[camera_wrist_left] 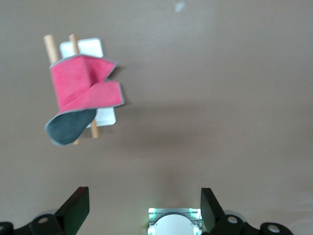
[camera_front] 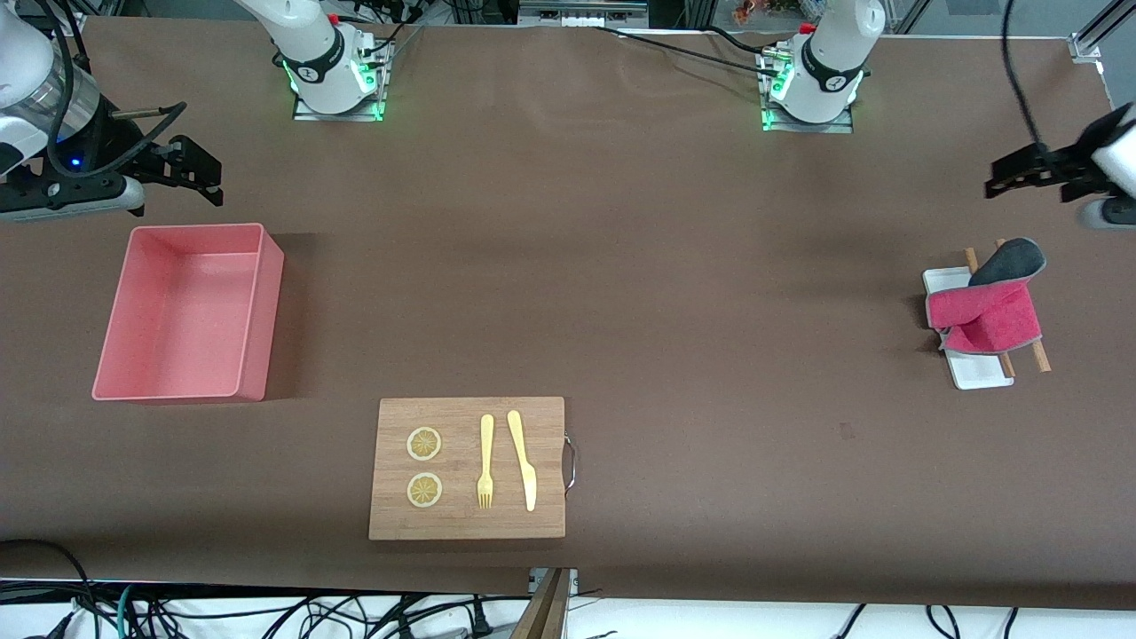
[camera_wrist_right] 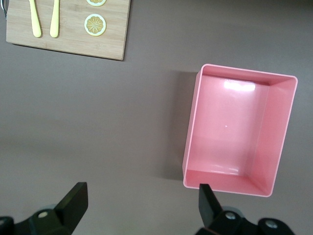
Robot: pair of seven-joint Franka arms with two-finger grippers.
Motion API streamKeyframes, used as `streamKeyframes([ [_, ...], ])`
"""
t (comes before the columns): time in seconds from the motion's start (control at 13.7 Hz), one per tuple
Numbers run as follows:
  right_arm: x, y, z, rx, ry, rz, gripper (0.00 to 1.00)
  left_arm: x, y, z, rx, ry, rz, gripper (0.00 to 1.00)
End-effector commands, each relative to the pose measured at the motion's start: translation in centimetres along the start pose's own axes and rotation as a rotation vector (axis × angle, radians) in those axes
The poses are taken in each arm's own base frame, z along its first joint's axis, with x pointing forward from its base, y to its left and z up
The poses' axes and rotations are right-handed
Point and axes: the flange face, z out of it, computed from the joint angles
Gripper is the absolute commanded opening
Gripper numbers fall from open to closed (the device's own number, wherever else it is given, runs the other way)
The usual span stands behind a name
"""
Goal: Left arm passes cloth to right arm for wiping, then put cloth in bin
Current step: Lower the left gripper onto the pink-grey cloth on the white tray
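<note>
Brown table point(camera_front: 674, 293): chopping board point(camera_front: 468, 468) between bin point(camera_front: 186, 311) and cloth point(camera_front: 990, 306).

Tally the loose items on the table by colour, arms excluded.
Pink: 2, the bin and the cloth
Yellow: 4, fork, knife, two lemon slices
Wood: 3, chopping board, two sticks
White: 1, tray
Total: 10

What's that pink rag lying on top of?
The cloth is draped over two wooden sticks and a small white tray. Whatever else may sit on the tray under the cloth is covered.
</note>
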Motion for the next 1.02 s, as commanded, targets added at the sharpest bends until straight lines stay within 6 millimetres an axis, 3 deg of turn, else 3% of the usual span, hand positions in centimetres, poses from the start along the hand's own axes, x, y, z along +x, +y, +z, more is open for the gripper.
streamKeyframes([
  [0.0, 0.8, 0.6, 0.1, -0.011, 0.016, 0.0, 1.0, -0.3, -6.5, 2.3, -0.064, -0.037, 0.076, 1.0],
  [0.15, 1.3, 1.1, 0.9, -0.009, 0.01, 0.006, 1.0, 0.6, -10.6, 4.9, -0.109, -0.037, 0.168, 1.0],
  [0.29, 1.3, 1.1, 1.0, -0.011, 0.008, 0.006, 1.0, 1.3, -12.5, 7.0, -0.124, -0.042, 0.278, 1.0],
  [0.51, 1.3, 1.1, 1.3, -0.012, -0.004, 0.006, 1.0, 1.8, -14.6, 12.5, -0.127, -0.018, 0.478, 1.0],
  [0.8, 1.4, 2.5, 1.8, -0.004, -0.013, 0.03, 1.0, 2.2, -19.7, 18.2, -0.055, 0.053, 0.662, 1.0],
  [0.95, 1.5, 2.8, 1.9, -0.002, -0.013, 0.03, 1.0, 1.8, -22.7, 21.0, -0.109, 0.1, 0.665, 1.0],
])
